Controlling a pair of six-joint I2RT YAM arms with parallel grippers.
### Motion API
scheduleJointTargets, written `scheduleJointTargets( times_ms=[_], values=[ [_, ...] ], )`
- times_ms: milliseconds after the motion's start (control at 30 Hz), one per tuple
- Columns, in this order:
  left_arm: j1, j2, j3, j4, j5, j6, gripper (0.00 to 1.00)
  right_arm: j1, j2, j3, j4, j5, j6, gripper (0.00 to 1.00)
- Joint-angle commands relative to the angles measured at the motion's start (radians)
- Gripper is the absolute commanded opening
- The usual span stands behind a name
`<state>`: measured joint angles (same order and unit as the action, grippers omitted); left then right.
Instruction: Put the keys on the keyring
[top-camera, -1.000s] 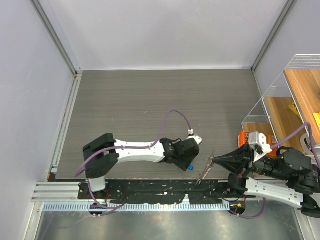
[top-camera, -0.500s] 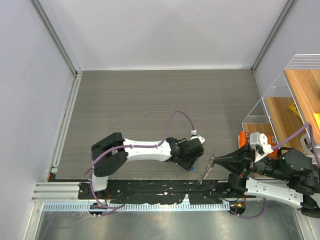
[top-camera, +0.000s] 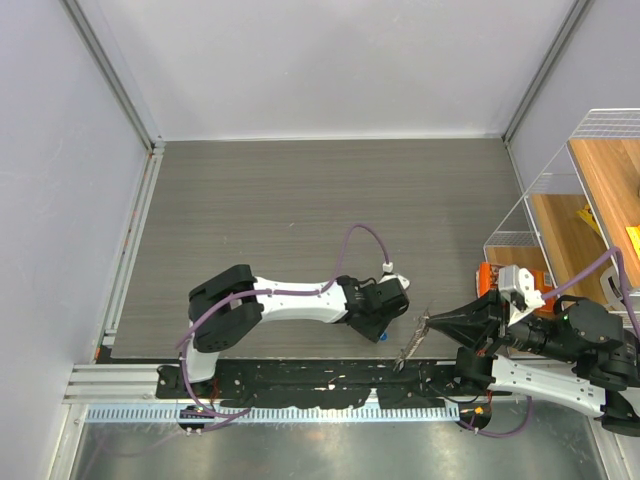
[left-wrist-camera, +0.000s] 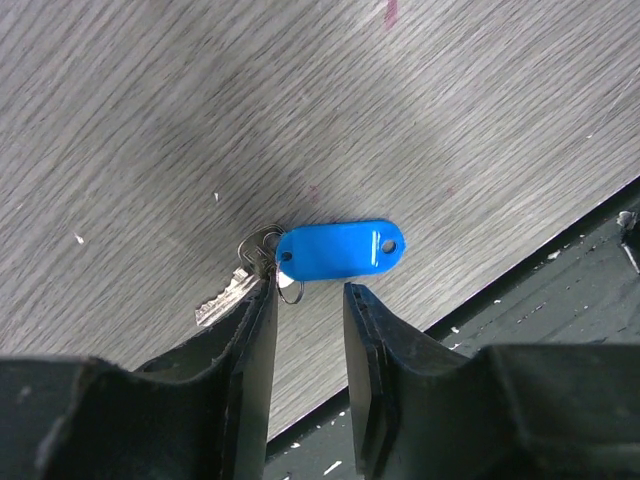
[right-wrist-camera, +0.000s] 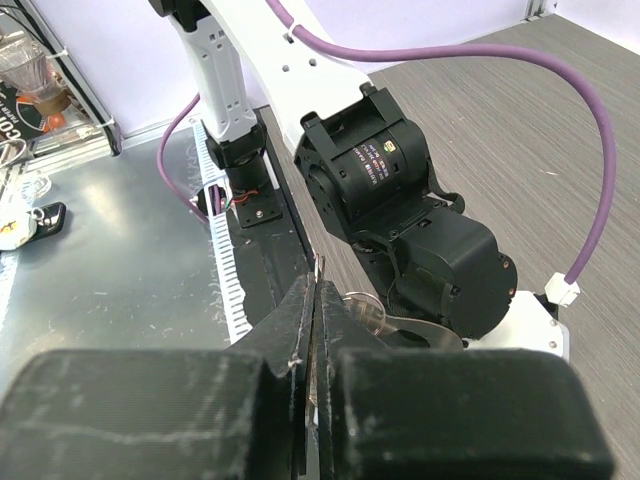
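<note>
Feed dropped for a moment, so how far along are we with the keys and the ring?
Done: the right gripper is shut on the keyring. In hand: the left gripper is open, its fingers either side of the blue-tagged key lying on the table. Left: grip that key, lift it and thread it on the keyring.

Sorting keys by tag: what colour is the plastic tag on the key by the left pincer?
The tag is bright blue, clearest in the left wrist view.
</note>
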<state>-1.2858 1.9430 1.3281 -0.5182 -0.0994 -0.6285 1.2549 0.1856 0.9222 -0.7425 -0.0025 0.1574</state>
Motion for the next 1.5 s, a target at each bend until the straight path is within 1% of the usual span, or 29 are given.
scheduleJointTargets(
  times_ms=[0, 33, 133, 233, 300, 333, 367, 533, 700, 900, 1100, 1267, 1467],
  values=[
    [-0.003, 0.001, 0.022, -0.009, 0.010, -0.016, 0.36, 0.003, -0.015, 0.004, 0.052, -0.005, 0.007, 0.05],
    [-0.003, 0.002, 0.017, -0.009, 0.012, -0.016, 0.35, 0.003, -0.017, 0.003, 0.055, -0.005, 0.007, 0.05],
    [-0.003, 0.007, 0.014, -0.006, 0.013, -0.019, 0.27, 0.001, -0.018, -0.002, 0.058, -0.007, 0.008, 0.05],
    [-0.003, 0.017, 0.011, 0.001, 0.012, -0.016, 0.17, 0.003, -0.017, -0.002, 0.060, -0.007, 0.011, 0.05],
    [-0.004, 0.023, 0.010, 0.006, 0.006, -0.013, 0.09, 0.003, -0.018, 0.000, 0.055, -0.007, 0.011, 0.05],
    [-0.003, 0.024, 0.005, 0.017, 0.004, -0.010, 0.03, 0.003, -0.018, 0.000, 0.057, -0.008, 0.011, 0.05],
    [-0.003, 0.024, -0.001, 0.024, -0.008, -0.007, 0.00, 0.003, -0.018, 0.001, 0.057, -0.008, 0.011, 0.06],
    [-0.004, 0.002, -0.010, 0.030, -0.036, 0.016, 0.00, 0.003, -0.017, 0.000, 0.055, -0.013, 0.014, 0.05],
    [-0.006, -0.076, -0.059, 0.061, -0.068, 0.065, 0.00, 0.001, -0.012, 0.000, 0.060, -0.014, 0.013, 0.05],
    [-0.023, -0.226, -0.131, 0.096, -0.117, 0.137, 0.00, 0.003, -0.009, -0.005, 0.060, -0.013, 0.008, 0.06],
    [-0.046, -0.355, -0.191, 0.158, -0.103, 0.232, 0.00, 0.003, 0.003, 0.003, 0.049, -0.033, 0.001, 0.05],
    [-0.064, -0.466, -0.228, 0.176, -0.089, 0.303, 0.00, 0.001, 0.029, 0.001, 0.046, -0.059, -0.007, 0.05],
    [-0.112, -0.620, -0.308, 0.256, -0.111, 0.412, 0.00, 0.003, 0.064, -0.008, 0.063, -0.108, -0.025, 0.06]
  ],
)
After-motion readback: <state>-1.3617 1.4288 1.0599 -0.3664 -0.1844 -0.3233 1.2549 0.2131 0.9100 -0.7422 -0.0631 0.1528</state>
